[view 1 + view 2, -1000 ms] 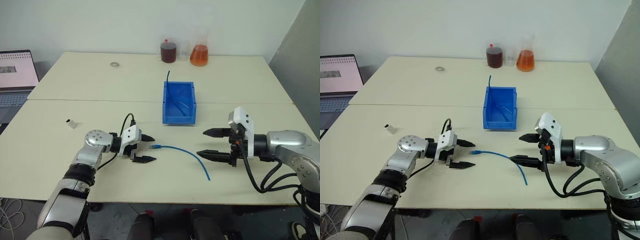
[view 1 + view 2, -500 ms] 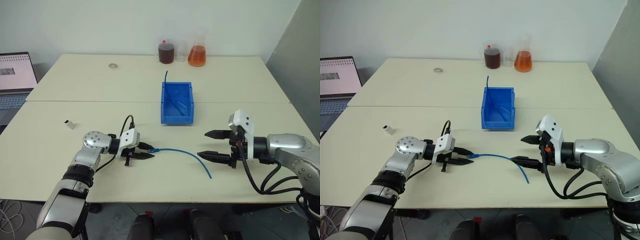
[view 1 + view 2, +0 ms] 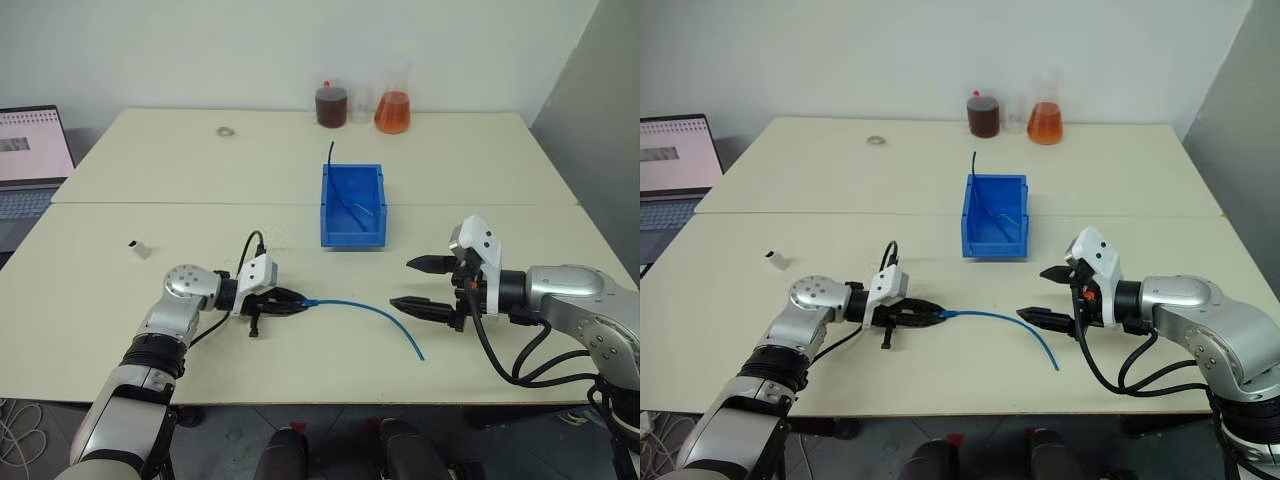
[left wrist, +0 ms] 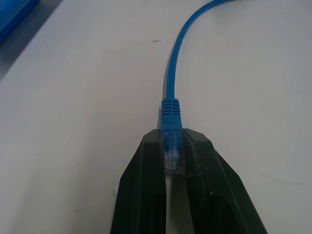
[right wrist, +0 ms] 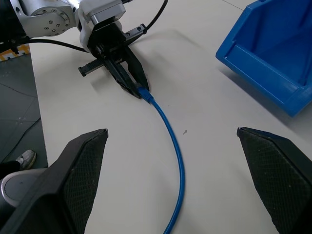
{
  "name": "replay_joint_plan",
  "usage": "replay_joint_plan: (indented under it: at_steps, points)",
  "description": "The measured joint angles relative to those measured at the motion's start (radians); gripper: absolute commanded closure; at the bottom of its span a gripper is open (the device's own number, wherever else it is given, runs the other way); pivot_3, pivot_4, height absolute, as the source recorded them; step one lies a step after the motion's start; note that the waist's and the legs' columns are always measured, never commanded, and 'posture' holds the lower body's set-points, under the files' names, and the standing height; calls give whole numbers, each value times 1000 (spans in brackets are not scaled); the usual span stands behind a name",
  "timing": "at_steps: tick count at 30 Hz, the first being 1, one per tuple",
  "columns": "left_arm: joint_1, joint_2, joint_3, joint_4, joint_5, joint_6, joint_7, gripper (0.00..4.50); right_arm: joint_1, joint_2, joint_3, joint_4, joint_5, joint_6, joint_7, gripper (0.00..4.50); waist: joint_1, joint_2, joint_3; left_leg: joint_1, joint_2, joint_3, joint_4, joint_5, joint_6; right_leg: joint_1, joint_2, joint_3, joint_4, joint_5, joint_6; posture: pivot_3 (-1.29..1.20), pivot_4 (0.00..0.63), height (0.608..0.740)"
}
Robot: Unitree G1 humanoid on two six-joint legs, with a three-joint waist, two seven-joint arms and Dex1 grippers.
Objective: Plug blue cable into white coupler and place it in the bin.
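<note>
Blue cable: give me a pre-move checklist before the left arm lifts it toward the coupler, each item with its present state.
1. Left pincer shut on the blue cable at its clear plug: ok.
2. Plug sits straight between the fingers, its boot sticking out past the tips: ok.
3. Rest of the cable lies loose on the table, curving toward the right pincer, not snagged: ok.
4. Right pincer open, holding nothing: ok.
5. White coupler in hand for mating: not ok; it lies on the table beyond the left arm.
6. Bin reachable, open top unobstructed: ok, though a thin dark cable already lies in it.
</note>
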Motion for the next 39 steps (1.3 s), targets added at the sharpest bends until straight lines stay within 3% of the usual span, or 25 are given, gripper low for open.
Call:
replay_joint_plan:
  at_steps: [8, 12, 21, 25, 31, 39]
  points:
    - [-8, -41, 103, -403, -214, 472, 179, 4253, -16, 83, -102, -1, 142, 85, -92, 0, 3, -1, 1, -1, 0, -1, 0, 0, 0, -1, 0, 0, -1, 1, -2, 0, 150, 740]
    - [-32, -78, 153, -509, -310, 630, 284, 4253, -22, 93, -122, -9, 227, 130, -120, 0, 2, -1, 1, -1, 0, -1, 0, 0, 0, -1, 0, 0, -1, 1, -2, 0, 150, 740]
    - [-61, -188, 286, -563, -506, 868, 515, 4253, -12, 235, -209, 78, 386, 154, -277, 0, 6, -2, 1, -1, 0, -1, 0, 0, 0, -1, 0, 0, -2, 1, -2, 0, 150, 740]
    - [-82, -232, 351, -613, -672, 1015, 596, 4253, -44, 330, -270, 173, 480, 132, -376, 0, 2, -1, 1, -1, 0, 0, -1, 0, 0, -1, 0, 0, -2, 2, -3, 0, 150, 740]
    - [-89, -235, 379, -632, -866, 1185, 639, 4253, -141, 319, -281, 268, 567, 127, -395, 0, -1, -1, 1, -1, 0, 0, -1, 0, 0, 0, 0, 0, -2, 2, -3, 0, 150, 740]
    - [-100, -235, 371, -632, -918, 1216, 667, 4253, -233, 255, -273, 348, 717, 169, -384, 0, 0, -1, 1, -1, 0, 0, -1, 0, 0, 0, 0, 0, -4, 2, -3, 0, 150, 740]
